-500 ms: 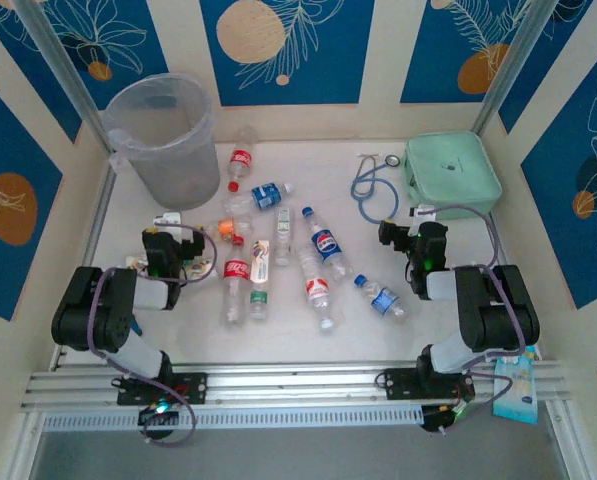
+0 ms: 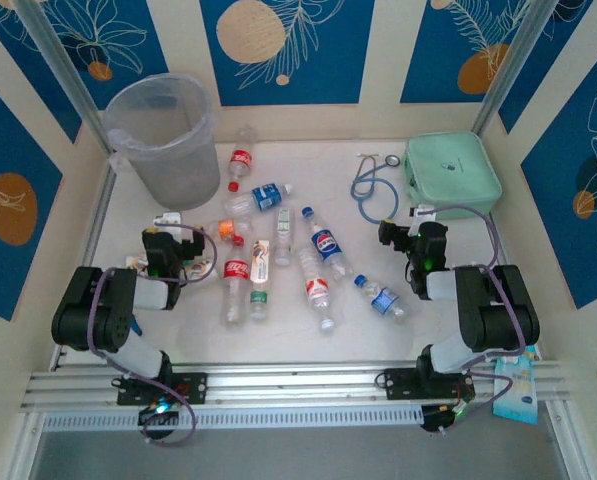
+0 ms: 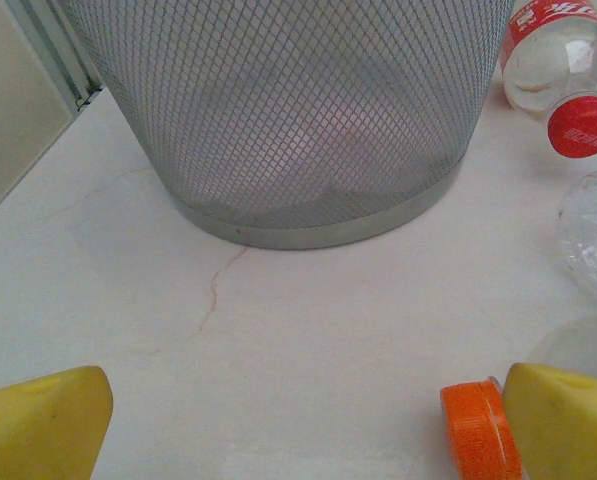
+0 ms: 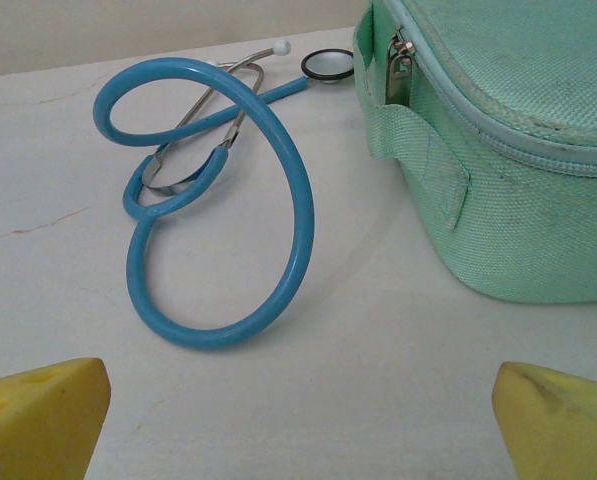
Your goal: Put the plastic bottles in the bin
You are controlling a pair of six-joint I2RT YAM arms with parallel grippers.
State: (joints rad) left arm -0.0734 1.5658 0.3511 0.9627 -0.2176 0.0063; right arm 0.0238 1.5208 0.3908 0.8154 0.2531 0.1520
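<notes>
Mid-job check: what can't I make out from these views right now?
Bin contents: left wrist, its own wall blurs them.
Orange-capped bottle: left wrist, body behind one of the fingers.
Red-capped bottle: left wrist, far end cut by top edge.
Green case: right wrist, cut by right edge.

Bare white bench (image 3: 278, 330) lies open between left claw (image 3: 303, 425) and tall round grey bin (image 3: 298, 120); orange bottle cap (image 3: 481, 432) crowds its right finger.

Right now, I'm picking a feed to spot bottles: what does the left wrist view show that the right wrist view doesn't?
Left wrist: the grey bin, a red-capped bottle and an orange bottle cap. Right wrist: a blue stethoscope beside a mint-green case. Both: the white table, with the left end effector or right end effector open at the bottom edge.
</notes>
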